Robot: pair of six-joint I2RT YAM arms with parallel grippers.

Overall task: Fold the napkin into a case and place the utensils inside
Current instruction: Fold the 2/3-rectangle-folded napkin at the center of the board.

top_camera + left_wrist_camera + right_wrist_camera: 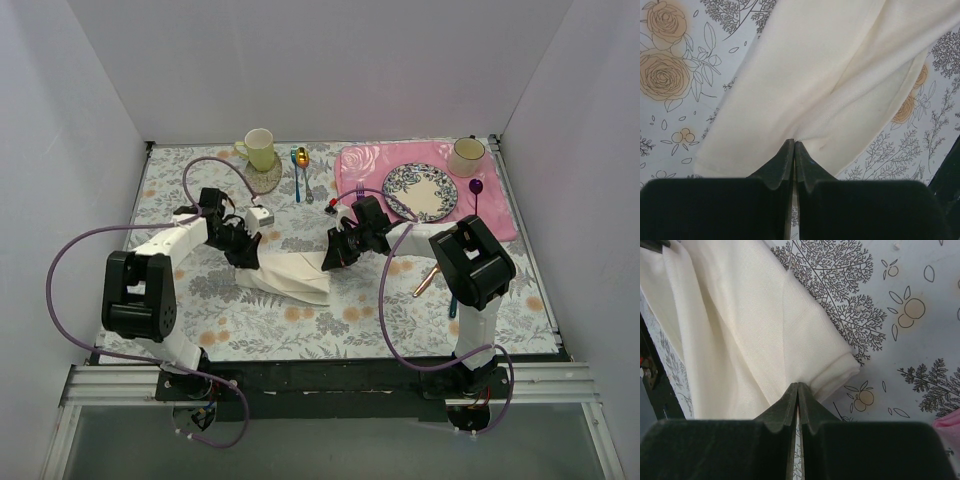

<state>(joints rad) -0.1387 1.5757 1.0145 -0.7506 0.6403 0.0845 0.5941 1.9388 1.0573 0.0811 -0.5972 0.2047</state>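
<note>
- No word, label, brand, number or sign can be read in any of the three views;
- the tablecloth [300,330] carries only drawn roses, branches, leaves and round fruits; the plate [402,181] has only a blue ornament on its rim; there are no letters among them.
</note>
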